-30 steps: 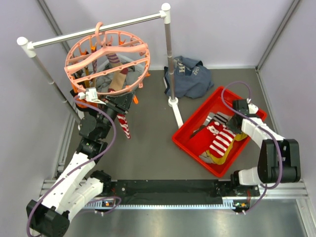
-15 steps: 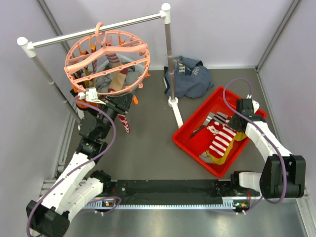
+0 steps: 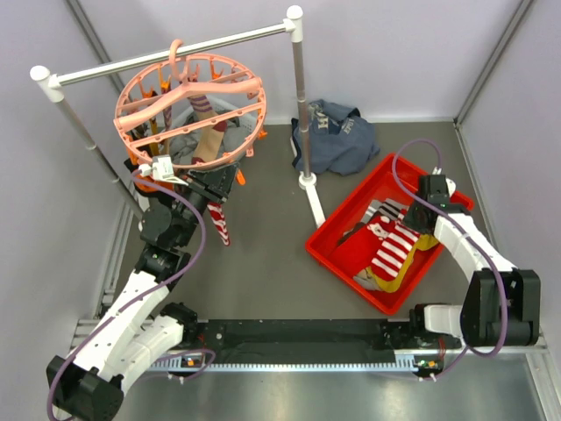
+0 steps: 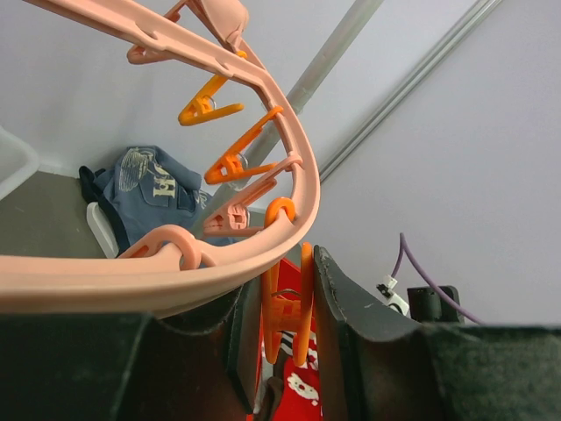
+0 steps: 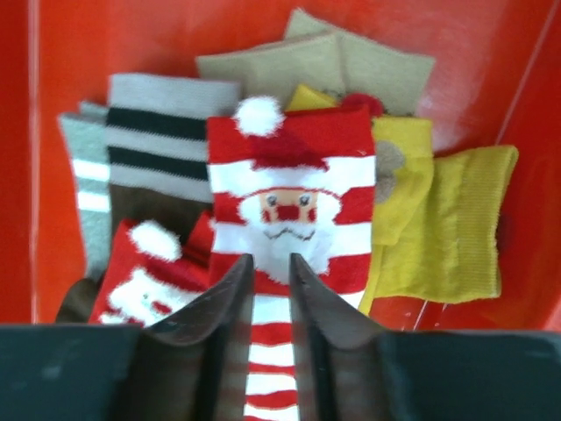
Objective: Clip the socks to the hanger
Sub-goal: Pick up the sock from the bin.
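Currently: left gripper (image 4: 280, 272) stays clenched on an orange clip peg (image 4: 294, 320) of the hanger (image 4: 302, 189), right gripper (image 5: 271, 263) has edged over the Santa sock (image 5: 285, 189) in the red bin (image 5: 131, 35), grasp undeterminable, pickup pending.

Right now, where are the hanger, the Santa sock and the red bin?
hanger (image 4: 88, 282): left wrist, ring rim.
Santa sock (image 5: 285, 206): right wrist, the face.
red bin (image 3: 353, 203): top external, far-left wall.

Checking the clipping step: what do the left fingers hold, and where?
The left fingers pinch an orange clip peg on the hanger, across its two sides.
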Controlling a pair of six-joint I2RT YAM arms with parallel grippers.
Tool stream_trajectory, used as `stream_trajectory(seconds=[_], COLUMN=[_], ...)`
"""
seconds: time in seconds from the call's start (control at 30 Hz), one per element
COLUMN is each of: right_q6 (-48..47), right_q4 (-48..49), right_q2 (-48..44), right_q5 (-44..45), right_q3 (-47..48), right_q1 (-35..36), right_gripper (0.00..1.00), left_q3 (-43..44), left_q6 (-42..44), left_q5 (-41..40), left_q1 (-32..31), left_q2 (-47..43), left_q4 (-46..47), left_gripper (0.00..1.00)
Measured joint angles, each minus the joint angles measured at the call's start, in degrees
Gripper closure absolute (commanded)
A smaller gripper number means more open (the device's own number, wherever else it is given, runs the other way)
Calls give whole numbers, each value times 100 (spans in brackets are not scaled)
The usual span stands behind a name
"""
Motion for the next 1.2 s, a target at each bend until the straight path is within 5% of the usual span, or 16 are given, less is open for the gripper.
stream_trajectory(seconds=[0.37,0.57,0.7,1.2], right_q6=[-22,-122,-179,-953], right_q4=[208,391,391,20], right_q2=[1054,1357,1333,-879], right_q5=[435,437,448,149], right_q3=[378,411,411,710], right_q1=[0,0,-2,566], right_gripper=[68,100,100,100], left_q3=[13,20,22,118], left_q6=[4,24,44,85], left_q5=[-17,-17,-17,-17], left_q1=[0,0,0,0], left_q2=[-2,-20,-33,-35], left_q4=[-33,-66,-72,-251], left_gripper=[79,79,79,79])
